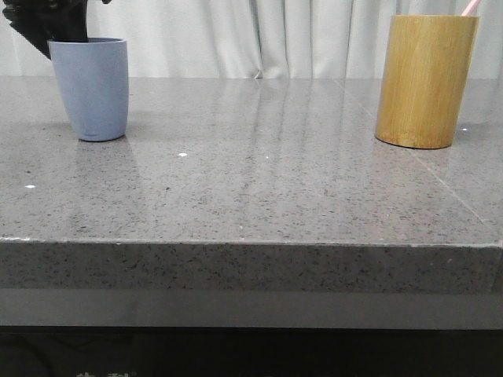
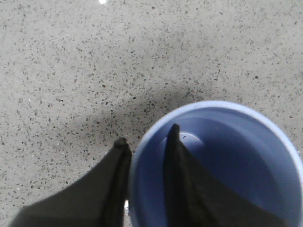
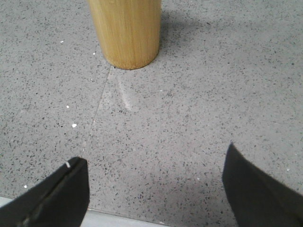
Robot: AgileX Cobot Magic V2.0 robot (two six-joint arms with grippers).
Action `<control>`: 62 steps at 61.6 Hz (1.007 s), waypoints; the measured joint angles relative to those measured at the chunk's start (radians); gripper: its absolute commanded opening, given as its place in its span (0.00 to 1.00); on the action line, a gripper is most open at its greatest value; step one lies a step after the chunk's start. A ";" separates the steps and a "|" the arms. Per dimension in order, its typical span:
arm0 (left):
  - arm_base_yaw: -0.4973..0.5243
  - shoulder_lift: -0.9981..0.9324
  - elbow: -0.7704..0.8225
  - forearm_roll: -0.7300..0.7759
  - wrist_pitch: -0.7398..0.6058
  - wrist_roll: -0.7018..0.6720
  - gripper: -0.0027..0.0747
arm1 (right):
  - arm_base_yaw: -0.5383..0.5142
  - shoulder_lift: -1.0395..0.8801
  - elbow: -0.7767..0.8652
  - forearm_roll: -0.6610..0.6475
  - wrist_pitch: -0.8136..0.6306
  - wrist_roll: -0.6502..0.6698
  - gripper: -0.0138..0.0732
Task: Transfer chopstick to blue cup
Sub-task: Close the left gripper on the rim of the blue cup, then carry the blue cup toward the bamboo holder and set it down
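On the speckled grey stone table (image 1: pixel 259 196), front view: blue cup (image 1: pixel 90 88) stands upright toward 10 o'clock of the tabletop, bamboo cylinder (image 1: pixel 425 80) upright toward 2 o'clock, the two well apart. Chopstick (image 1: pixel 470 7) is in the bamboo cylinder; only its pale pink end shows, poking over the rim and leaning toward 1 o'clock. White curtain (image 1: pixel 259 39) hangs behind the table. Left gripper (image 2: pixel 147 140) is at the blue cup: dark mass seen above and behind the cup's rim in the front view. Left wrist view: blue cup (image 2: pixel 218 165) seen from above, interior bare as far as visible; one black finger (image 2: pixel 177 179) lies inside the cup against the wall, the other outside, so the jaws straddle the rim with the wall between them. Narrow gap, tips close to the wall on both sides; firm contact cannot be confirmed. Right gripper (image 3: pixel 156 182), right wrist view: two black fingers spread wide, nothing between them but bare table; bamboo cylinder (image 3: pixel 126 30) stands ahead of the fingertips, near but apart, its rim cut off by the frame edge. A thin seam line in the stone runs from the cylinder's base toward the gripper
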 measured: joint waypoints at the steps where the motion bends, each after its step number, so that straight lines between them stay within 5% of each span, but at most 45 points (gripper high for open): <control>1: 0.000 0.000 0.000 0.000 0.000 0.000 0.11 | 0.000 0.000 0.000 0.000 0.000 0.000 0.84; 11: -0.003 0.001 -0.013 -0.015 0.024 0.000 0.01 | 0.000 0.000 0.000 0.000 0.000 0.000 0.84; 62: -0.327 0.164 -0.371 -0.043 0.110 0.000 0.01 | 0.000 0.000 0.000 0.000 0.000 -0.001 0.84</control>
